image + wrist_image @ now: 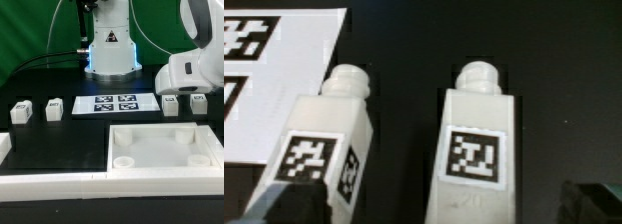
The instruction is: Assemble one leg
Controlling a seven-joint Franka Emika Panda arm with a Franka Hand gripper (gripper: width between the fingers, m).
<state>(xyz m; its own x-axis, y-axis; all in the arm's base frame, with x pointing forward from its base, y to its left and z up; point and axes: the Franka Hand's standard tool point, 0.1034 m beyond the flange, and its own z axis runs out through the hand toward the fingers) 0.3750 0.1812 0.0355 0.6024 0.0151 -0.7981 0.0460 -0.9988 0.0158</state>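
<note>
Black bench [60,135], robot at work: the Panda arm [195,60] bends down at the exterior view's right, its wrist hanging low over the near leg [172,103] and the far leg [198,101]. From the wrist, the near leg [327,150] lies just beside the marker board [269,60] and the far leg [478,150] lies parallel to it but apart, tags up. The fingers [592,200] appear spread, gripping nothing. The tray [165,133] sits in front.

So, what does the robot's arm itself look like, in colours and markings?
The arm is glossy white with dark joint seams. Its base carries a triangular label and glows blue. Black cables run behind it. The hand is white too.
</note>
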